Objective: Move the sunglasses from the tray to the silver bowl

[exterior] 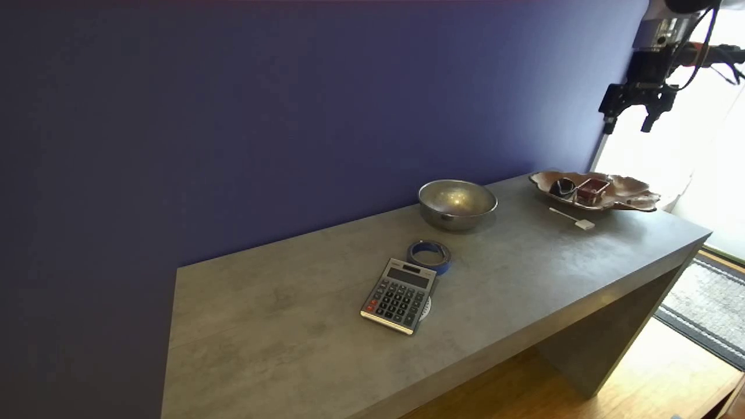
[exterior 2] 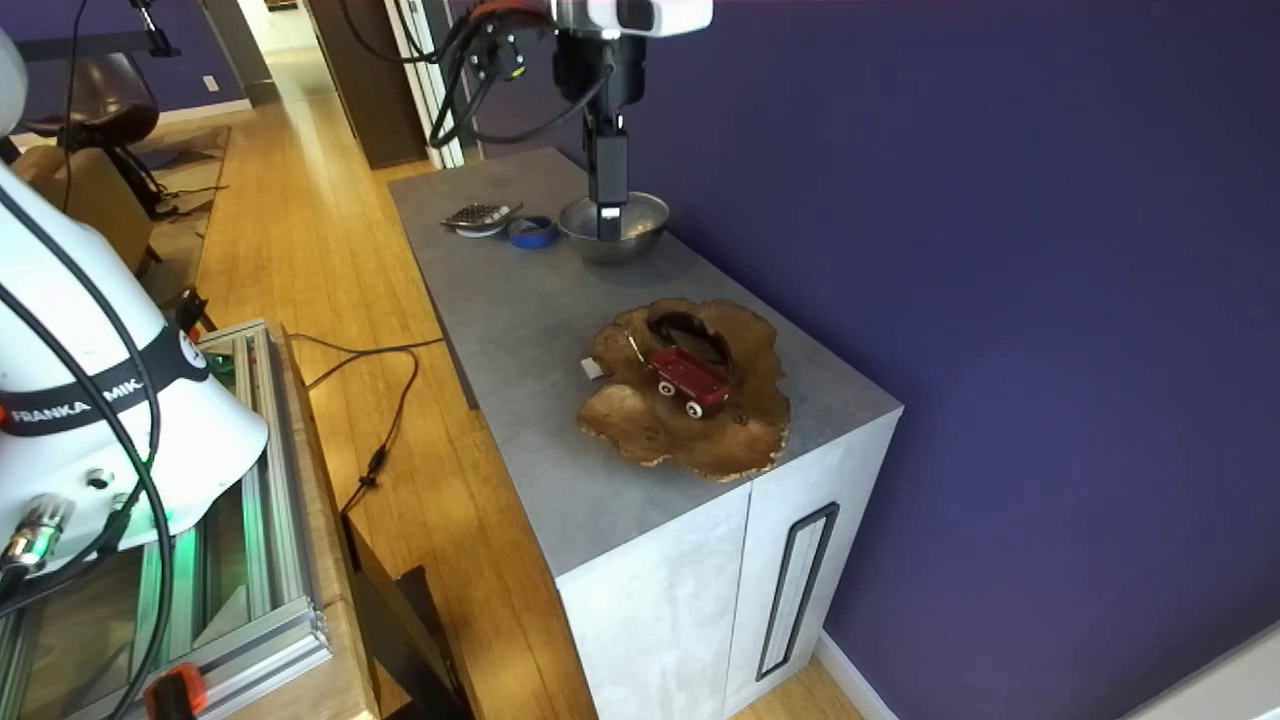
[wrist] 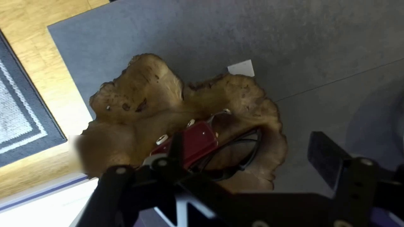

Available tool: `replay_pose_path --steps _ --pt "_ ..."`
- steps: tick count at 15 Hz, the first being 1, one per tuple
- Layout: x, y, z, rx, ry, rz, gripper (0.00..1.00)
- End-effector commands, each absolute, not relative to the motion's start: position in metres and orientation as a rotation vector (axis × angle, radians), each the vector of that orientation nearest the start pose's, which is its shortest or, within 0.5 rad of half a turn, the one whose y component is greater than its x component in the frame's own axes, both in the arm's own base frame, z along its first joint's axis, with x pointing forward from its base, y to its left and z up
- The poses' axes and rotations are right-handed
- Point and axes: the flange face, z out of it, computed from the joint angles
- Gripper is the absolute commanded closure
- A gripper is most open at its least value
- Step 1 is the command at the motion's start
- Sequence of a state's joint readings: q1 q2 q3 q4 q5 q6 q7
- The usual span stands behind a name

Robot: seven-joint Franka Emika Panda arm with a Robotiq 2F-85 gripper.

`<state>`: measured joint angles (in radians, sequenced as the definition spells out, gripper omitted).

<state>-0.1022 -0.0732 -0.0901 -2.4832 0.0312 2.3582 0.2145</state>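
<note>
Hanging wide apart, the black fingers (wrist: 325, 159) stand clear of dark, thin-framed sunglasses (wrist: 227, 172) beside a red toy wagon (wrist: 200, 140) in the brown, wavy-edged wooden tray (wrist: 154, 91).

Open air above the sunglasses (wrist: 232, 171), a red wagon (exterior 2: 692, 376) just beside them.

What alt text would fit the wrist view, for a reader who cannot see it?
Dark sunglasses lie beside a red toy wagon in a wavy-edged wooden tray on a grey tabletop, seen from above. The robot's open jaws spread across the lower foreground, partly hiding the wagon and holding nothing.
</note>
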Motion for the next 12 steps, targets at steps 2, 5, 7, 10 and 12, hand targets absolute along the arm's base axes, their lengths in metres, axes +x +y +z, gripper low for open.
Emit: replay_pose_path --steps 2,5,7,10,12 --pt "0.44 -0.042 0.262 -3.054 0.568 0.147 0.0" --pt "0.44 -0.037 0.26 -3.078 0.521 0.187 0.0" --pt "0.44 -0.029 0.254 -3.084 0.49 0.207 0.0" --pt "0.449 -0.03 0.247 -3.036 0.656 0.05 0.0" --pt "0.457 -0.035 0.234 -2.982 0.758 -0.075 0.0"
